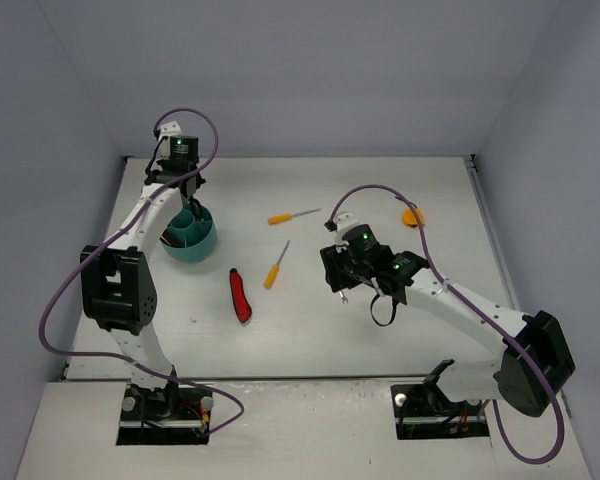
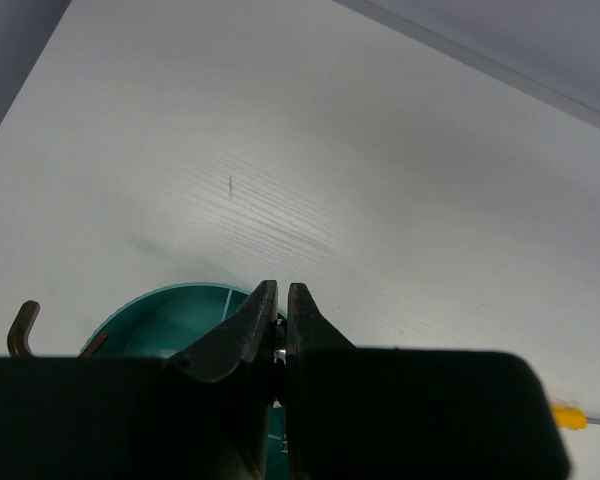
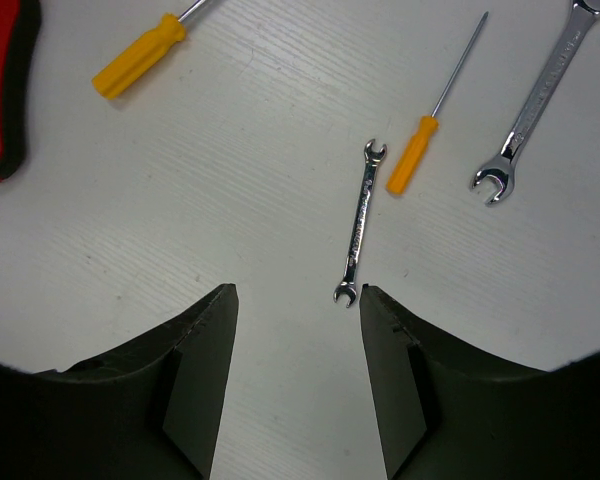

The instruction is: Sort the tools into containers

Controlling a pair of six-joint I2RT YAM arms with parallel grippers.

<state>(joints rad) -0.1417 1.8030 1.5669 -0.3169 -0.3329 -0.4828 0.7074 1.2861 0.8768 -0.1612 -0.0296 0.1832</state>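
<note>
Pale grey walls close in on 3 sides of the white table [image 1: 310, 185], whose top shows a fine ribbed grain in the wrist views. On its left part stands the round teal tub [image 1: 208, 248], and the brown handles of a pliers-like tool stick up out of it, though which compartment it stands in cannot be made out. Right of the tub lie the red-and-black folding knife [image 1: 240, 296] and 2 orange-handled tools: the nearer screwdriver [image 1: 274, 268] and the farther screwdriver [image 1: 288, 216]. A small orange object [image 1: 412, 215] sits apart near the far right. The left arm stretches up the left side, its left end effector [image 1: 192, 195] hanging directly over the tub, fingers [image 2: 250, 335] drawn in to a thin slit; something appears to be pinched there. The right arm bends inward across the middle of the table, its right end effector [image 3: 298, 300] half open and pointed down over a small silver wrench [image 3: 360, 222], which lies flat on the table well below the 2 fingers without touching either. A larger wrench [image 3: 533, 100] lies farther out.
</note>
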